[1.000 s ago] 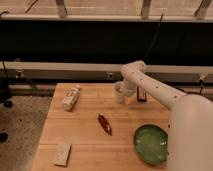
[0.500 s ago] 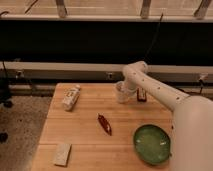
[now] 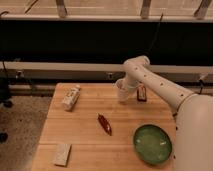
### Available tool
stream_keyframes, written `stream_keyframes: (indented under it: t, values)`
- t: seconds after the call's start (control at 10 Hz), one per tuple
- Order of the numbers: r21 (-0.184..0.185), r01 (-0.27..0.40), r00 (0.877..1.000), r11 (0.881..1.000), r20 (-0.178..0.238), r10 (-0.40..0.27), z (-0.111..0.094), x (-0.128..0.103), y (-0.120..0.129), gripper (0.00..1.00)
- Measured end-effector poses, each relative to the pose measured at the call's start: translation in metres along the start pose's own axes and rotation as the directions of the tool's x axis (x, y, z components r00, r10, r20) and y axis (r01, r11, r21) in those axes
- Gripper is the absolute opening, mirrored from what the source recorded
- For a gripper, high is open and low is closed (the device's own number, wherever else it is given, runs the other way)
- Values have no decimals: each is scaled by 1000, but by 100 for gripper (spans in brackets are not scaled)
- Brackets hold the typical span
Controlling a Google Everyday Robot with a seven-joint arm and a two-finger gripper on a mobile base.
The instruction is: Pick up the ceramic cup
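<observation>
our gripper [image 3: 126, 90] sits at the ceramic cup [image 3: 121, 90] on the far side of the table [image 3: 85, 132]. since a moment ago the cup looks a bit higher, so maybe we lifted it. the fingers are shut, seemingly on the cup.

ceramic cup [image 3: 121, 90]: we see plain whitish-grey
gripper [image 3: 125, 88]: white, at the cup
plate [image 3: 152, 144]: green
table [image 3: 85, 127]: light wood
bottle [image 3: 70, 97]: white, labelled
packet [image 3: 104, 124]: red
</observation>
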Motion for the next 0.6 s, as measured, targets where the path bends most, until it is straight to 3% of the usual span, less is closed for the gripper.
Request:
stream_keyframes:
  t: [0.3, 0.6]
  values:
    - [-3, 11, 1000, 1000, -3, -11, -30, -2, -1, 0]
    - [-8, 20, 1000, 1000, -3, -20, -37, -3, 1, 0]
